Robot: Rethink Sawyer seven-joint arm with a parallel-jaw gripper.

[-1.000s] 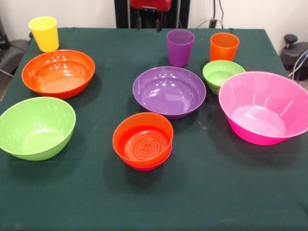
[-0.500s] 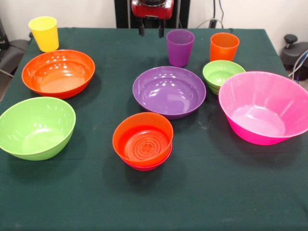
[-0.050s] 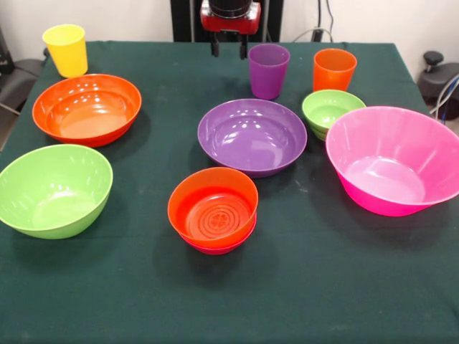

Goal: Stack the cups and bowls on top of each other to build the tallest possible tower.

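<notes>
Nearest on the dark green desk (image 3: 301,301) sits the tower (image 3: 213,209): a small shiny orange plastic bowl nested in a small red-magenta bowl, whose rim just peeks out below. Farther back, past the shiny round purple plastic bowl (image 3: 252,136), the red and black tool (image 3: 229,49) is seen at the top edge, slightly right of the tower. Its two fingers are spread apart and nothing is held. The arm above is cut off.

Views: we had one, the front.
Position: we looked from across the table (image 3: 308,287), raised, angled downward.
Facing: toward the gripper (image 3: 229,49) beyond the purple bowl (image 3: 252,136).
Nearness: the whole table filled our frame.
</notes>
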